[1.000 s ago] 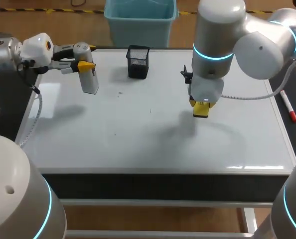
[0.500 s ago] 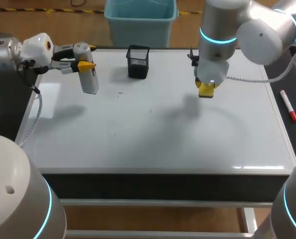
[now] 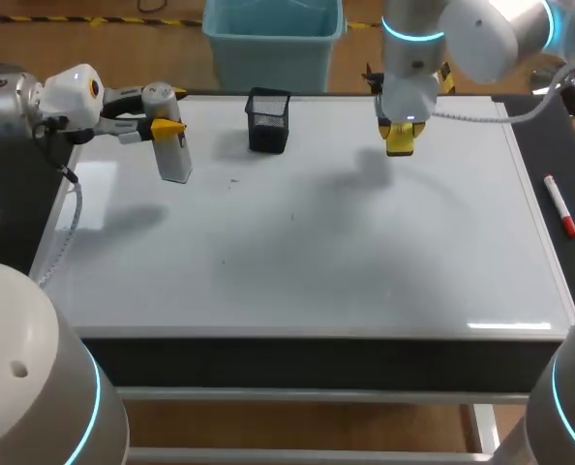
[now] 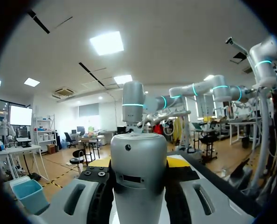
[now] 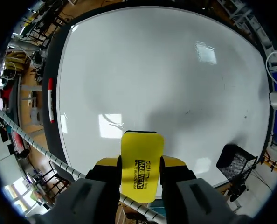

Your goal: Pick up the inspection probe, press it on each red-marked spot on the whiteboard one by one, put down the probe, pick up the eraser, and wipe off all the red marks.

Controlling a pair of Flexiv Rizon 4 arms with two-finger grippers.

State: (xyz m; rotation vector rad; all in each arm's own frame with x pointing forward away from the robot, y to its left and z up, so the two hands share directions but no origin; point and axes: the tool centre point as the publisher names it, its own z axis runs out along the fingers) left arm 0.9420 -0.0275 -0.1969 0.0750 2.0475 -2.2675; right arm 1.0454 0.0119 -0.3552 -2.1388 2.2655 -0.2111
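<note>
The inspection probe (image 3: 176, 160), a grey-white cylinder, hangs upright above the whiteboard's (image 3: 297, 242) far left corner, and my left gripper (image 3: 169, 111) is shut on its upper part. In the left wrist view the probe (image 4: 138, 182) fills the space between the fingers. My right gripper (image 3: 401, 131) is above the far edge of the board, right of the middle, shut on the yellow eraser (image 3: 401, 147). In the right wrist view the eraser (image 5: 141, 161) sits clamped between the yellow fingertips (image 5: 107, 162), above the whiteboard (image 5: 152, 70). The board shows only a few tiny dark specks.
A black mesh pen holder (image 3: 268, 119) stands at the far edge of the board, between the two grippers; it also shows in the right wrist view (image 5: 235, 162). A red marker (image 3: 559, 203) lies on the dark strip right of the board, seen too as the marker (image 5: 50, 100).
My right arm has carried the eraser from over the middle-right of the board to its far edge. The left arm and the probe have not moved.
</note>
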